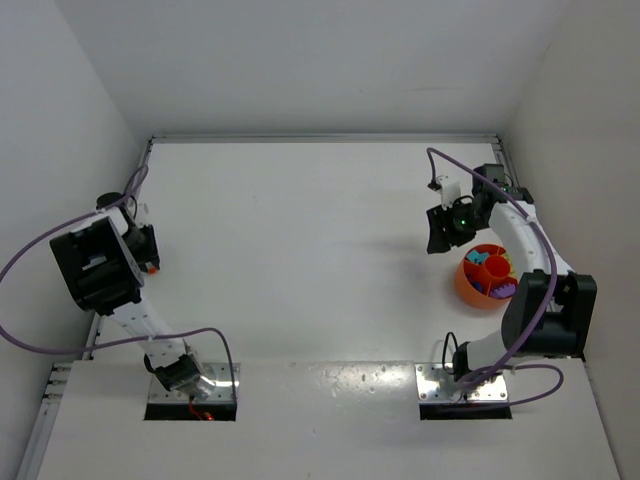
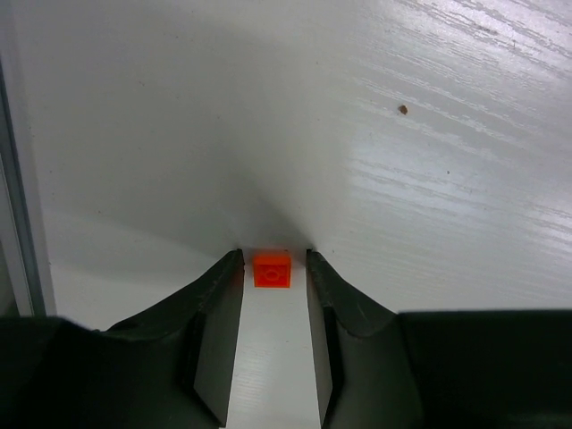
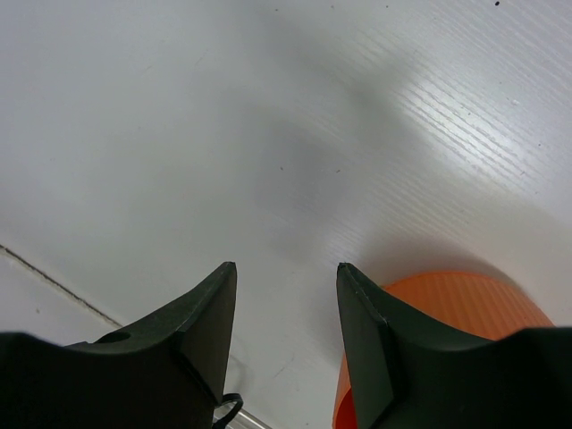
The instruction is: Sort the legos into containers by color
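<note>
**Left arm.** The left gripper (image 2: 273, 258) is at the left edge of the table (image 1: 300, 250), close to the left wall. Its 2 fingers (image 2: 219, 313) are lowered to the surface and stand apart. 1 orange brick (image 2: 272, 269) lies flat on the table between the fingertips, studs up. The left wrist view shows a narrow strip of white table on each side of the brick, so neither finger presses on it and the brick is not clamped. In the top view the same brick shows only as a small orange spot just beside the gripper.

**Right arm.** The right gripper (image 3: 286, 270) is over the right side of the table, tilted down toward the surface. Its jaws stand apart with only bare table between them. It holds nothing.

**Bowl.** The round orange bowl (image 1: 466, 287) stands on the table near the right wall, just to the near right of the right gripper and well apart from the orange brick. In the right wrist view its ribbed outer wall shows at the lower right, beside the right-hand finger. Inner dividers split the bowl into compartments.

**Bricks in the bowl.** The sorted bricks (image 1: 497, 275) lie inside: teal in the far compartment and purple on the near right. They are too small to count.
</note>
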Controlling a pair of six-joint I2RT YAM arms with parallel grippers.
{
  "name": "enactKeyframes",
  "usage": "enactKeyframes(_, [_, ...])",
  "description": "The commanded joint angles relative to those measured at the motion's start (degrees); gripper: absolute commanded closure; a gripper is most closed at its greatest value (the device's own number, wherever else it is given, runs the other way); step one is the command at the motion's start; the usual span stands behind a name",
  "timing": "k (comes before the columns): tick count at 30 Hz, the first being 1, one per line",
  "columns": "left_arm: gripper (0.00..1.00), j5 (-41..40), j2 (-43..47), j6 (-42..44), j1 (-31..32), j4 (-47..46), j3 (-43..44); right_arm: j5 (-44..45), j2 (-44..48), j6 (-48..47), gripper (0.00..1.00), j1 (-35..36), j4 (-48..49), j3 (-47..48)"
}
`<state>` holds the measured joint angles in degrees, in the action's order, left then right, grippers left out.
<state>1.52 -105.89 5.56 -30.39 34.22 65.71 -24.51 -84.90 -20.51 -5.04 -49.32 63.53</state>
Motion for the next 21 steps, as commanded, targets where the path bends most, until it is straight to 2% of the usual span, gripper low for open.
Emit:
enactKeyframes(1, [0.61, -0.9, -2.83, 0.77, -0.9, -5.21, -5.15, -1.06, 1.32, 0.83, 0.51, 0.38, 1.24, 0.11])
enactKeyframes(15, [0.61, 0.24, -1.96, 0.77, -0.9, -6.27, -8.32, -1.06, 1.32, 0.83, 0.51, 0.38, 1.24, -0.42])
enactKeyframes(21, [0.73, 0.24, -1.43, 0.77, -0.9, -6.27, -9.37, -1.06, 1.32, 0.83, 0.51, 0.38, 1.77, -0.95])
